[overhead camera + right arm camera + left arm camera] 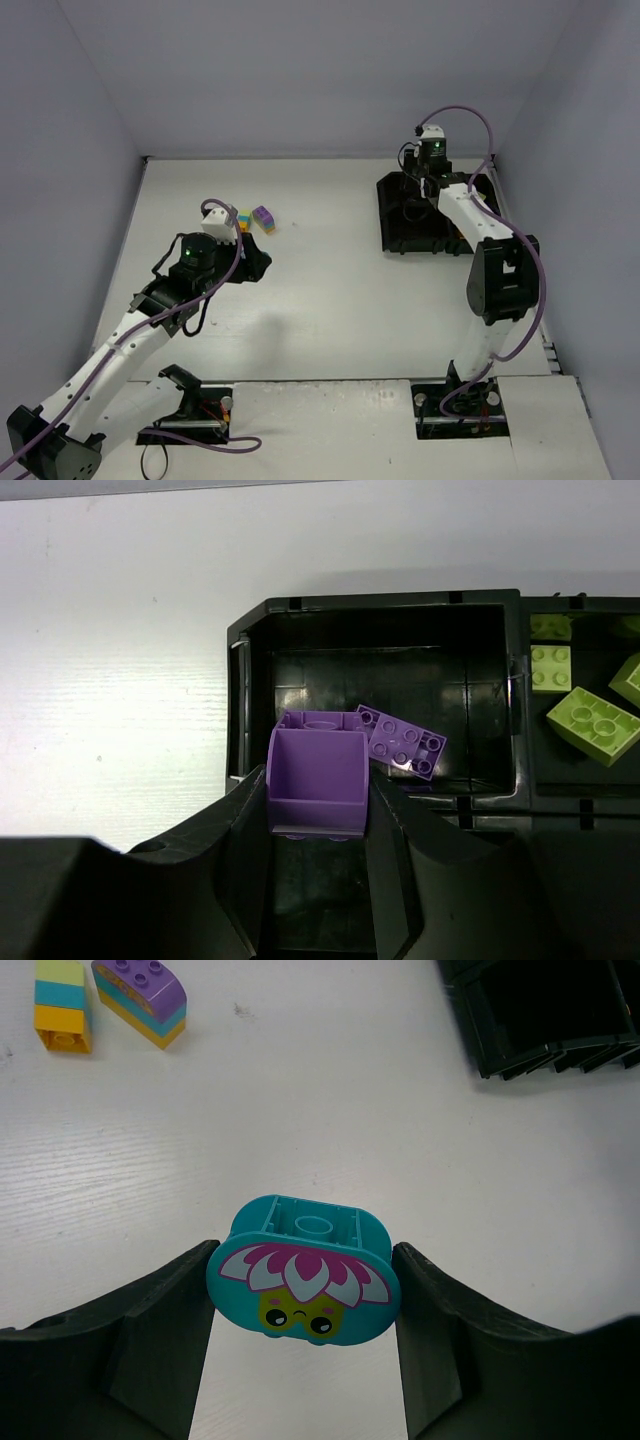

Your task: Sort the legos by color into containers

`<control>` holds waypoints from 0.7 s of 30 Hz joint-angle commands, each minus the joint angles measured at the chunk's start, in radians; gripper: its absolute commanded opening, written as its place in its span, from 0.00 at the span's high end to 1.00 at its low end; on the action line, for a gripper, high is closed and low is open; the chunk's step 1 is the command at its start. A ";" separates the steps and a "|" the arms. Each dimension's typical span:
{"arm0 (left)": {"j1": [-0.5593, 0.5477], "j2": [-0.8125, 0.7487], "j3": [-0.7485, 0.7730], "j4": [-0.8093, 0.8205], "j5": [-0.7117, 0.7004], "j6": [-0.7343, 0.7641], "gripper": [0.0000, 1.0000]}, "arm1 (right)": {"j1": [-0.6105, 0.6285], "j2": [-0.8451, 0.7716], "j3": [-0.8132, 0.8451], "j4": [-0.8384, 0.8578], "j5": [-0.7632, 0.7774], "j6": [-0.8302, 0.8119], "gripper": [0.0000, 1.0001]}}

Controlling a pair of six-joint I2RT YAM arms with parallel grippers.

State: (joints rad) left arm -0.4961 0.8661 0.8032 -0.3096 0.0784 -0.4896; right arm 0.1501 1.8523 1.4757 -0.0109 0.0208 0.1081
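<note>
The left gripper [303, 1295] is grasping a rounded cyan brick [305, 1255] with a printed flower face, above the table [350, 1110]. The right gripper [318, 792] is clenching a purple brick [318, 770] over the black tray [380, 605], probably above the compartment where a flat purple brick [402, 742] is lying.

tray [392, 215]: our landmark; we find it resting on the table [330, 300].
right gripper [318, 810]: over one tray compartment, right-held brick [318, 775] between its fingers.
lying brick [402, 742]: in that same compartment, just beside the right-held brick.
brick group [588, 720]: in the adjoining tray compartment.
left gripper [305, 1295]: well left of the tray, above the table, left-held brick [303, 1280] between its fingers.
nearer stack [264, 217]: on the table left of the tray, behind the left gripper.
farther stack [243, 218]: just beside the nearer stack, on its side away from the tray.
</note>
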 commanded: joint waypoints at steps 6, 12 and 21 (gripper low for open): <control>0.004 -0.002 0.050 0.044 -0.006 0.031 1.00 | -0.011 0.025 0.057 0.048 -0.007 0.008 0.99; 0.004 -0.009 0.050 0.033 -0.012 0.031 1.00 | -0.024 0.061 0.083 0.048 -0.007 0.015 0.91; 0.004 -0.012 0.053 0.030 -0.012 0.022 1.00 | -0.034 0.076 0.118 0.043 -0.015 0.016 0.39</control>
State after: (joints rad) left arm -0.4961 0.8658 0.8032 -0.3111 0.0772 -0.4747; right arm 0.1238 1.9465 1.5322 -0.0113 0.0113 0.1215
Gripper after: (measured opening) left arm 0.573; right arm 0.600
